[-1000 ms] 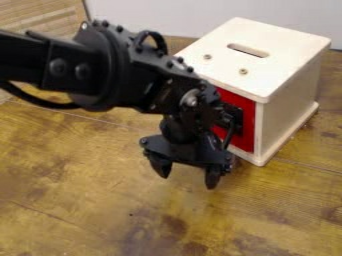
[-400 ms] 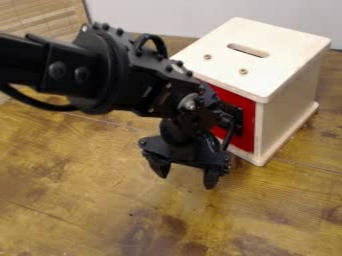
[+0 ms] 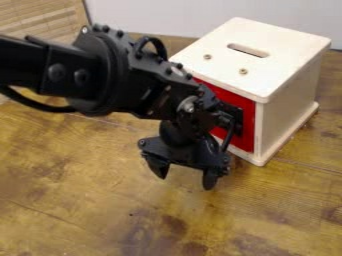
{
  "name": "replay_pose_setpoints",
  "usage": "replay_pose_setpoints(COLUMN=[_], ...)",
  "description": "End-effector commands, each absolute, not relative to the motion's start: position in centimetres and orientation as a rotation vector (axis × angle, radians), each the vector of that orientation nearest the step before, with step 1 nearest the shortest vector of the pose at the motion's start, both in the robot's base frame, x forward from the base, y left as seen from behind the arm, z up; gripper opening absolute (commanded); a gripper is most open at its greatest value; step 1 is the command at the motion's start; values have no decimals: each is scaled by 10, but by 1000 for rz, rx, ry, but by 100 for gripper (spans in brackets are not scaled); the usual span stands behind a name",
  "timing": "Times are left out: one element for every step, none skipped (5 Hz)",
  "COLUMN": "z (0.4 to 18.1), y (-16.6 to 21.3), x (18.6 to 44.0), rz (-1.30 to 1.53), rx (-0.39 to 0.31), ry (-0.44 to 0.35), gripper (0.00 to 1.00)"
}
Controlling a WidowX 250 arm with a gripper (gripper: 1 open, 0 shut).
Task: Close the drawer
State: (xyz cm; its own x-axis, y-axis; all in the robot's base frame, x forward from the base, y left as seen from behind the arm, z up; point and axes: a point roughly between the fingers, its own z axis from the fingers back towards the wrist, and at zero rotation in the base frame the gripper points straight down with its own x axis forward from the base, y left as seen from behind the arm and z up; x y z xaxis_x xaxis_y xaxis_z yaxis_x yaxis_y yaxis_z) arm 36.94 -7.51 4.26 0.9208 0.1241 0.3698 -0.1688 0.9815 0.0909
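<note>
Black metal claw [image 3: 185,176] at six o'clock of centre, fingertips parted, nothing visible between them. Red box-shaped drawer [image 3: 242,142] at four o'clock, its front partly behind the claw, set in the cream-white slotted-top wooden cabinet [image 3: 278,60] at one to three o'clock.

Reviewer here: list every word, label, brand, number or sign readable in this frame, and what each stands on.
None: no text, brand, number or sign can be read on the cream-white cabinet, the red drawer front, the black arm or the wooden tabletop.
</note>
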Motion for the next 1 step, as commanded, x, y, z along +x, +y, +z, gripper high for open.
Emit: replay_pose_setpoints(z=[78], y=[-69], x=[378], rz=[172], rx=[100], ry=[-469], gripper=[100])
